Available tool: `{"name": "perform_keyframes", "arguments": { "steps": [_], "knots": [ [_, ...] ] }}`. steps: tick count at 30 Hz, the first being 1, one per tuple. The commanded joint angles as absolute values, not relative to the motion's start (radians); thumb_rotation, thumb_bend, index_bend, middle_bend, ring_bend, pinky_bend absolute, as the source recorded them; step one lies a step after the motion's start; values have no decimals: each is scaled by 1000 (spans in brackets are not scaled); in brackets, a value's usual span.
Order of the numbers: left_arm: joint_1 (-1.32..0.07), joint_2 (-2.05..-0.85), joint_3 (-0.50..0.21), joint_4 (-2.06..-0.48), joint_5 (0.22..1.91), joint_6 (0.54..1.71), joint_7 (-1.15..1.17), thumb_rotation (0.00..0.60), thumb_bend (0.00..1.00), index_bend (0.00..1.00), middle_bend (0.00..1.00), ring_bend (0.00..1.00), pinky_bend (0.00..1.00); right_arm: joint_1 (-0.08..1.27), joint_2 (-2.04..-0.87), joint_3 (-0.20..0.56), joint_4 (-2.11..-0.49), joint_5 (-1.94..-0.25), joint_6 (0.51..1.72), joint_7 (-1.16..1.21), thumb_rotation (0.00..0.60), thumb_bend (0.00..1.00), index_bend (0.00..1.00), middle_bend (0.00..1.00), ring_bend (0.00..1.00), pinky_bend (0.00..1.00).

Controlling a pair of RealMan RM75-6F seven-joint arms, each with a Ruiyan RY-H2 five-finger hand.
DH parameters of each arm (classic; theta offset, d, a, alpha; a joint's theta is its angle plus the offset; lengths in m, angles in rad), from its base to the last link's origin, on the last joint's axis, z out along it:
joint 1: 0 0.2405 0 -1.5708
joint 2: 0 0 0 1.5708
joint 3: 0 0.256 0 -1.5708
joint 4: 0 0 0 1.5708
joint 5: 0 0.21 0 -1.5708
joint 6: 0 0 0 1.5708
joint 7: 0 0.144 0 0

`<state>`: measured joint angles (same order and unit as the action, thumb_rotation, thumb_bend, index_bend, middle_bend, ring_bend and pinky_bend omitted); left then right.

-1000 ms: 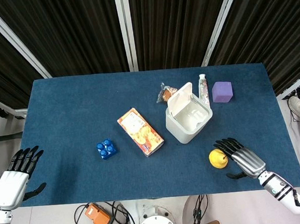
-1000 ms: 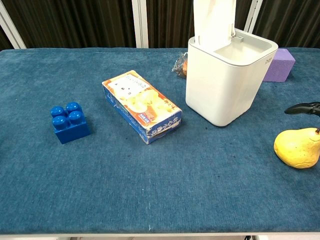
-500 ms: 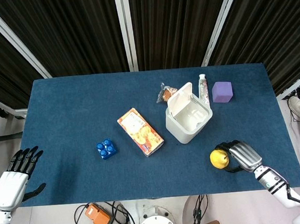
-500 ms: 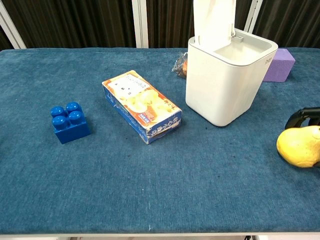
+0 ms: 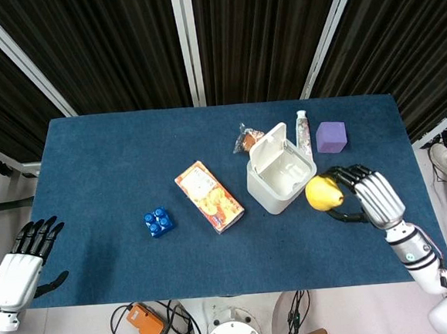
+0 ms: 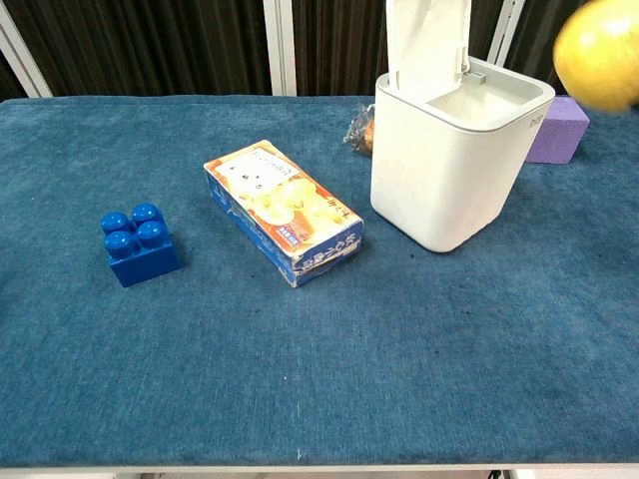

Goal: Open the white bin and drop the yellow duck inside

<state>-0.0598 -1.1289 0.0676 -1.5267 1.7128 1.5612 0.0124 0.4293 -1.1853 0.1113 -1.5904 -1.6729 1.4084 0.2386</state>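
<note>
The yellow duck (image 5: 324, 193) is a smooth, glossy, rounded lump, pear-like in outline with a narrower top; no beak or eyes can be made out. The right hand (image 5: 363, 195) grips it, dark fingers curled around its far side, holding it off the table (image 5: 99, 161) just at 3 o'clock of the white bin (image 5: 275, 188). In the chest view the duck (image 6: 600, 52) shows blurred at the upper right, level with the bin's raised lid (image 6: 427, 42).

The bin (image 6: 449, 165) is a matte plastic box with rounded corners, lid hinged upright, top tray exposed. The table wears a napped blue cloth.

The left hand (image 5: 18, 268) hangs off the table's 8 o'clock corner, fingers spread, holding nothing.

At 9 o'clock of the bin lies a printed cardboard carton (image 5: 209, 197), then a studded blue plastic brick (image 5: 158, 222). At 1 o'clock sits a purple foam-like cube (image 5: 331, 137).
</note>
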Motion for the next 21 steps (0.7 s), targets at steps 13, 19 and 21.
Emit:
{"name": "perform_keyframes", "arguments": {
  "steps": [13,19,21],
  "knots": [
    [-56,-1121,72,-1519,1717,1570,-10,600,139,0,0,0,33,635,-1256,230,-1684,-1326,1061,-110,600,430,188,357,212,266],
    [-56,-1122,71,-1520,1714,1569,-9,600,140,0,0,0,33,608,-1204,200,-1733,-1327,1064,-116,600,293,0,148,34,135],
    [-56,-1122,71,-1521,1714,1568,-7,600,139,0,0,0,33,587,-1183,187,-1752,-1350,1091,-109,600,261,0,114,10,125]
  ]
}}
